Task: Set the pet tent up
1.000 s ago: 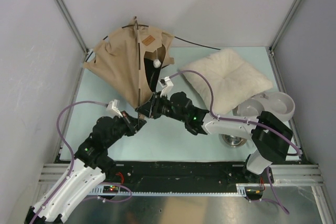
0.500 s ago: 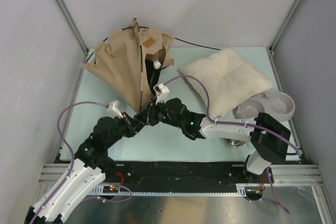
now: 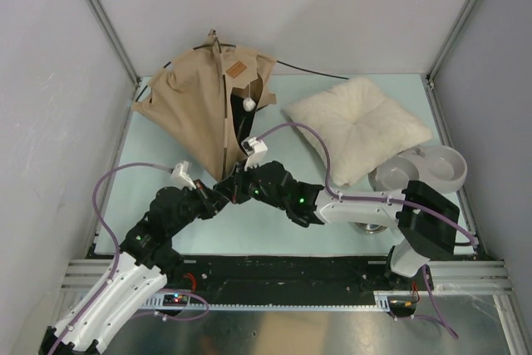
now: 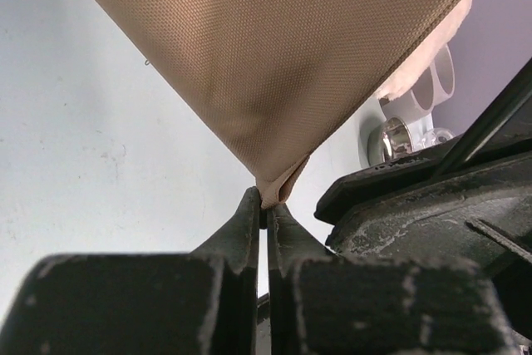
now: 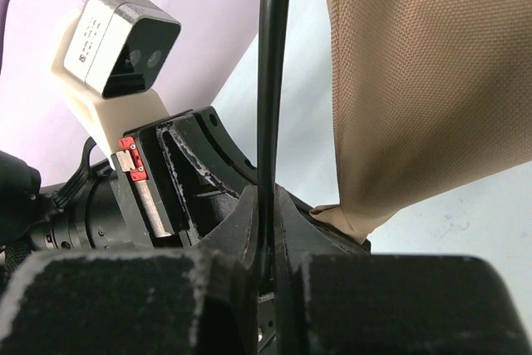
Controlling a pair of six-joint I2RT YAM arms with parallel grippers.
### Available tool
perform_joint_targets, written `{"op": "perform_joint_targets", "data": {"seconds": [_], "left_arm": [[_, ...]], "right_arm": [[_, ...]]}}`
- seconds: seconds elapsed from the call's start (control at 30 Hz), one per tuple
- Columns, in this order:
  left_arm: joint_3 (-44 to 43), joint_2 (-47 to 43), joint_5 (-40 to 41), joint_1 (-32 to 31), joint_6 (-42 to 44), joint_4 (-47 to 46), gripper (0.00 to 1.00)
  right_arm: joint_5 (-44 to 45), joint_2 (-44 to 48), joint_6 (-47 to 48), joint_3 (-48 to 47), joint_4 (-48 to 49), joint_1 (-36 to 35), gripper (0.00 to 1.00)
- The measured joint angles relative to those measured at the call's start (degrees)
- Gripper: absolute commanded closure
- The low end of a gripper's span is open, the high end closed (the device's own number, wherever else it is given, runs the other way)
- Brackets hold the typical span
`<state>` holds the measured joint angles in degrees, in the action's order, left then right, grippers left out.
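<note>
The tan canvas pet tent [image 3: 195, 101] stands half-raised at the back left of the table, its brown label and white pom-pom [image 3: 248, 102] near the peak. Its lowest fabric corner [image 4: 274, 189] hangs down to my left gripper [image 4: 264, 205], which is shut on that corner. My right gripper [image 5: 268, 205] is shut on a thin black tent pole [image 5: 270, 81] that runs straight up beside the canvas [image 5: 432, 81]. From above, both grippers [image 3: 218, 195] meet at the tent's near tip.
A fluffy cream pillow [image 3: 362, 126] lies at the back right. A white double pet bowl [image 3: 428, 168] sits by the right edge, with a metal bowl [image 3: 366, 224] partly under the right arm. Another black pole [image 3: 307, 66] pokes out behind the tent.
My right gripper has slid down and left along the pole to the tent's near corner and closed on the pole. The left gripper keeps its hold on the corner.
</note>
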<state>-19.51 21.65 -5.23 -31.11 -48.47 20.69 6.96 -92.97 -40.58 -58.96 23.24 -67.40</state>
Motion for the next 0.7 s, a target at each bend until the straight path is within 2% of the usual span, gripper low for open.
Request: {"op": "perform_joint_targets", "data": {"seconds": [0.7], "left_arm": [[5.4,-1.7,0.5,0.0,-0.7,-8.8,1.00]], "right_arm": [[-4.2,1.5,3.0,1.7,-0.3,4.3,1.00]]}}
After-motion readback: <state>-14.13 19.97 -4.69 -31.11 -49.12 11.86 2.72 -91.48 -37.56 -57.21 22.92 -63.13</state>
